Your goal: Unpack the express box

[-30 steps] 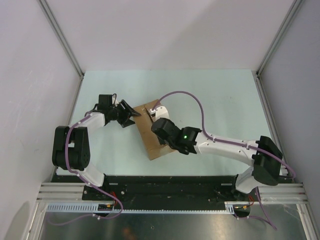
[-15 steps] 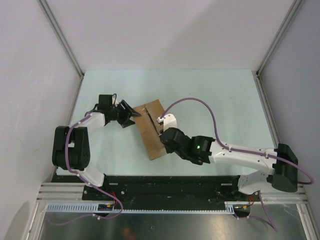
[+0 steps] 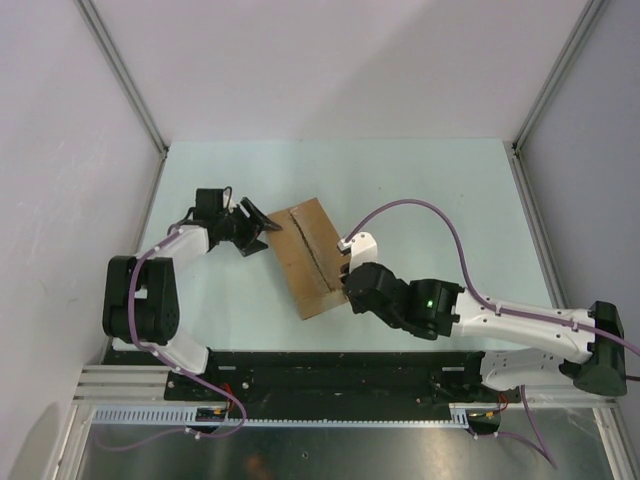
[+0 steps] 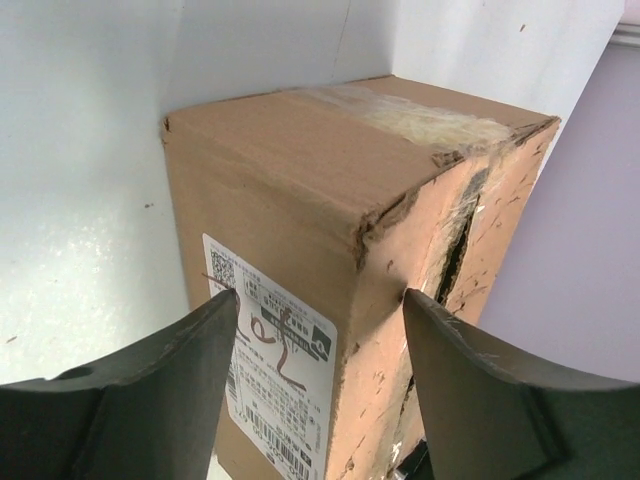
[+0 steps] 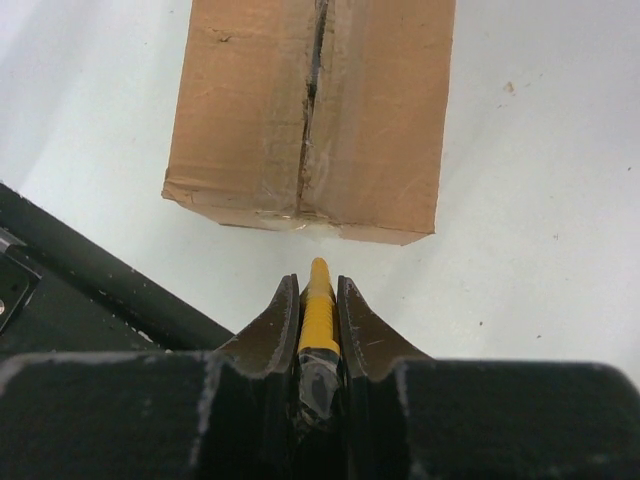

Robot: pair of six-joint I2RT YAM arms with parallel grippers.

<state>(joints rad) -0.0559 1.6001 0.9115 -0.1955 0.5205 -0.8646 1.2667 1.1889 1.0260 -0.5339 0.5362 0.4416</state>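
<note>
**Express box flat-flapped, jaws at both ends**

The express box (image 3: 308, 258) lies mid-surface (image 3: 450, 190), its flaps down, with a dark gap along the centre seam. The right jaws are clenched on a yellow tool (image 5: 318, 305) just off the box's near end, clear of it. The left jaws stand spread before the corner bearing the white label (image 4: 275, 375).

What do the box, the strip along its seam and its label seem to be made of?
Express box: matte brown cardboard, judging by its frayed, fibrous corner. Seam strip: probably clear plastic tape, glossy and wrinkled. Label: seemingly white printed paper, with barcodes.
</note>
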